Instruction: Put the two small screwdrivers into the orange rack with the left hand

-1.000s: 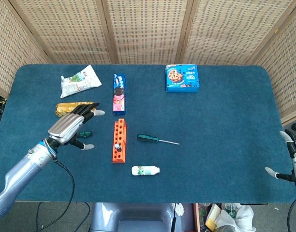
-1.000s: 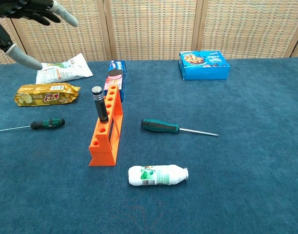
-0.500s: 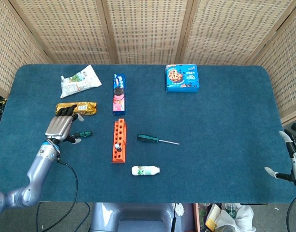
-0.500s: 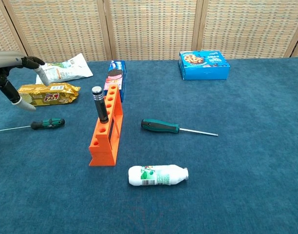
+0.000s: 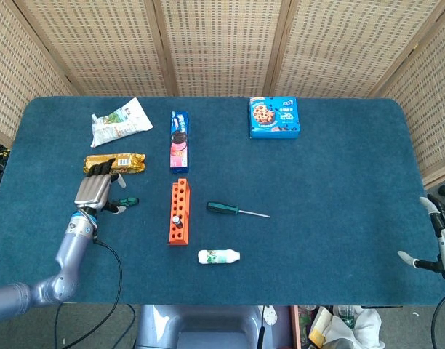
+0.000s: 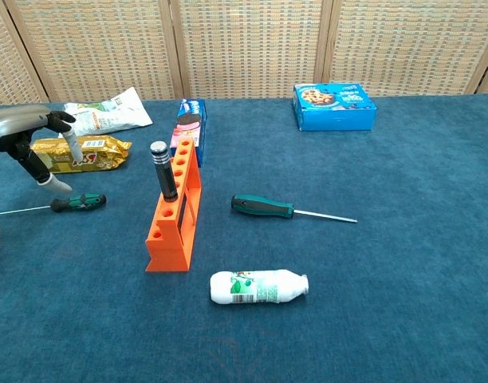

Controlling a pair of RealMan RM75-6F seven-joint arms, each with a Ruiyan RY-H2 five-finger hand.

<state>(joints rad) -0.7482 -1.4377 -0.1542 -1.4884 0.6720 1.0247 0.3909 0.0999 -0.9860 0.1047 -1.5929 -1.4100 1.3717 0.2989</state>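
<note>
The left hand (image 6: 33, 144) is now hanging low over the small green-handled screwdriver with a thin metal shaft (image 6: 68, 203), having dropped from well above the table a second ago. Its fingers are apart and pointing down, holding nothing; the fingertips are not yet touching the tool. That screwdriver is lying flat on the blue felt table (image 5: 339, 189), left of the orange plastic rack with a row of holes (image 6: 174, 219), just in front of the gold biscuit packet (image 6: 76, 154). The larger green-handled screwdriver (image 6: 288, 210) is lying to the right of the rack, untouched. A black-handled tool (image 6: 161, 169) is standing in the rack. Judgement: the grasp is imminent; neither screwdriver is racked. The right hand (image 5: 441, 240) is resting open at the table edge.
</note>
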